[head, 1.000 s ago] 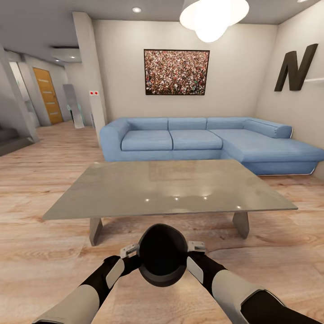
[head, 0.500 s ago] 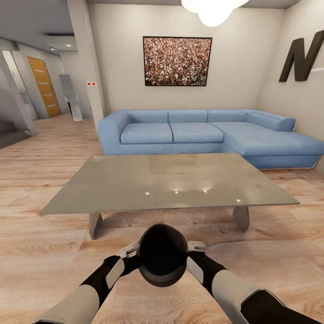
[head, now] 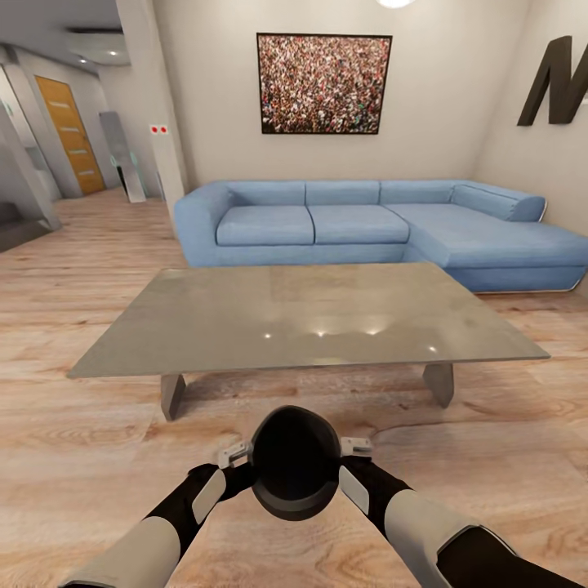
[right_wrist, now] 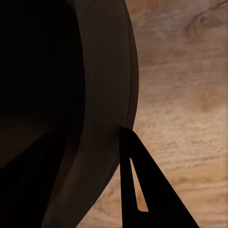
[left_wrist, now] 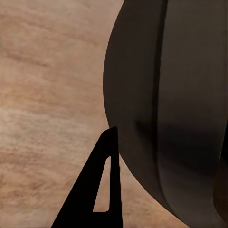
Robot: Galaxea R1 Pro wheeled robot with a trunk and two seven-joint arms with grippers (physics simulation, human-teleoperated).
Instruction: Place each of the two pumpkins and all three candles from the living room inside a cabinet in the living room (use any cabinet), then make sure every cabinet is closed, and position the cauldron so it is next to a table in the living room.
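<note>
The matte black cauldron [head: 295, 461] hangs low in front of me above the wooden floor, its wide mouth tipped toward my head camera. My left gripper [head: 235, 452] is shut on its rim on one side and my right gripper [head: 358, 447] is shut on the opposite side. In the left wrist view one dark finger [left_wrist: 97, 190] lies against the cauldron's outer wall [left_wrist: 175, 104]. The right wrist view shows a finger [right_wrist: 137, 190] outside the rim [right_wrist: 102, 95] and another inside the dark bowl. The grey low table [head: 302, 318] stands just beyond the cauldron. Pumpkins, candles and cabinet are out of view.
Behind the table a blue corner sofa [head: 367, 224] runs along the back wall under a framed picture [head: 323, 83]. A white pillar [head: 155, 122] and a hallway with an orange door [head: 69, 135] lie at the left. Wooden floor [head: 73, 457] surrounds the table.
The whole view has shifted: the table and sofa appear closer and the ceiling lamp has slid out of the top. Both grippers keep the cauldron in the same hold.
</note>
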